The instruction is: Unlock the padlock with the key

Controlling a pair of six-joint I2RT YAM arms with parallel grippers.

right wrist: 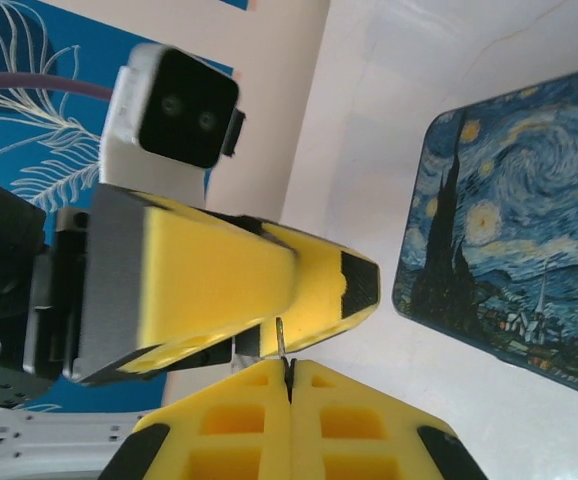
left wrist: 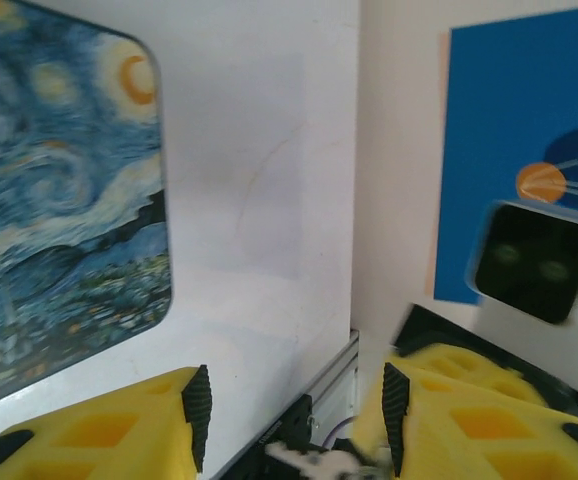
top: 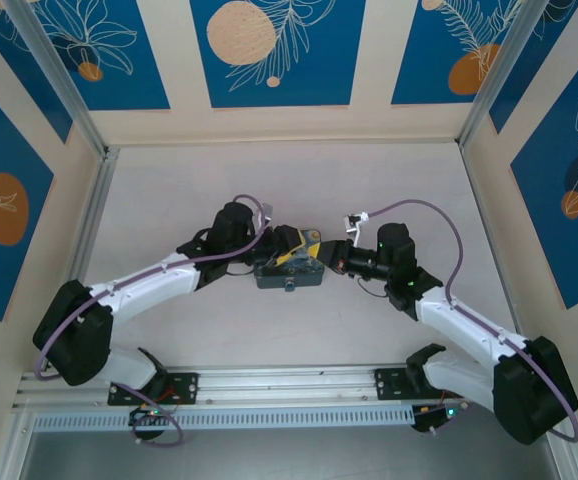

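Observation:
My right gripper (right wrist: 289, 366) is shut on the key (right wrist: 282, 336), a thin metal blade that sticks up out of the fingertips. The key's tip reaches the underside of the left gripper's yellow fingers (right wrist: 269, 275), which lie right above it. My left gripper (left wrist: 296, 405) stands open, with bare table and the rail showing through the gap. A blurred pale thing (left wrist: 321, 463) lies low between its fingers; I cannot tell what it is. The padlock is hidden. From above, the left gripper (top: 301, 248) and the right gripper (top: 331, 256) meet tip to tip at mid-table.
The Starry Night tin (left wrist: 59, 200) lies flat on the white table (left wrist: 259, 180), below both grippers (right wrist: 509, 240), and partly under the left one from above (top: 269, 278). The aluminium rail (top: 289, 380) runs along the near edge. Patterned walls close in the sides and back.

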